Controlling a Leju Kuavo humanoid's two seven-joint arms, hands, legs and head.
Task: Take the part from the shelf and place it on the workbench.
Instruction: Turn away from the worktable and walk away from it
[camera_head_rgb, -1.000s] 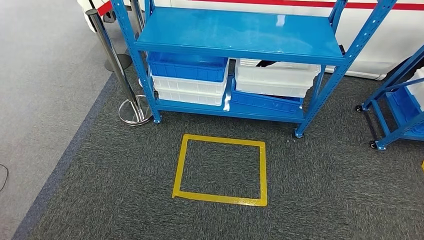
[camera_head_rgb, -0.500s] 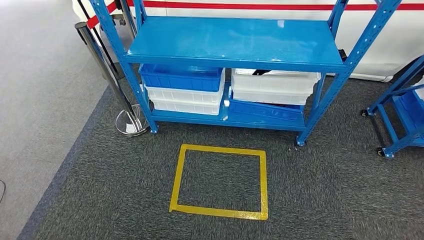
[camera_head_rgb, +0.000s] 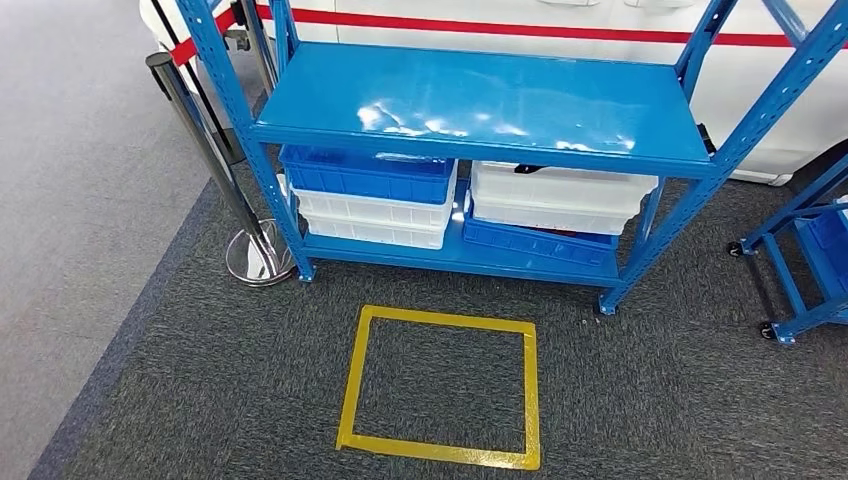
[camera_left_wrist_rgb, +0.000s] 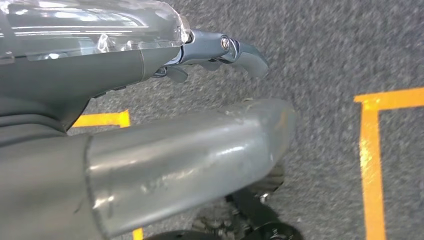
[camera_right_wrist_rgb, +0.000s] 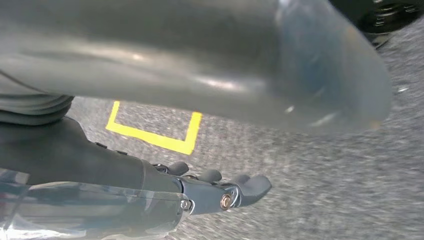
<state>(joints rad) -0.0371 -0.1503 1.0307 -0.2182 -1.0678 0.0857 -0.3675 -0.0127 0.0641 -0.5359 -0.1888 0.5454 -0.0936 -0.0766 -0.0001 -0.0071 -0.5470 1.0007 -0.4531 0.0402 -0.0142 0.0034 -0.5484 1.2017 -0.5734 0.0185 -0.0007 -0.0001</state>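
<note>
Both hands, left hand (camera_left_wrist_rgb: 220, 52) and right hand (camera_right_wrist_rgb: 220, 192), hang empty with fingers loosely apart above the carpet (camera_head_rgb: 650, 400), as the shelf (camera_head_rgb: 480, 100) is out of reach; the part's spot is unclear.

- Left hand (camera_left_wrist_rgb: 220, 52): dark grey fingers with rounded tips — a small silver screw head sits at a finger's base.
- Over the back of the left hand lies a clear, glossy cover (camera_left_wrist_rgb: 95, 22) catching pale streaks of light; beneath it the body of the hand is matt dark grey.
- Its thumb (camera_left_wrist_rgb: 190, 165) is thick and grey, smooth and faintly scuffed, with a blunt rounded end.
- Right hand (camera_right_wrist_rgb: 215, 192): the same dark grey fingers, stubby and round-tipped, with two bright screw heads near their base.
- A clear cover (camera_right_wrist_rgb: 90, 210) also shields the right hand.
- The right thumb (camera_right_wrist_rgb: 250, 65) is broad, grey and softly shiny.
</note>
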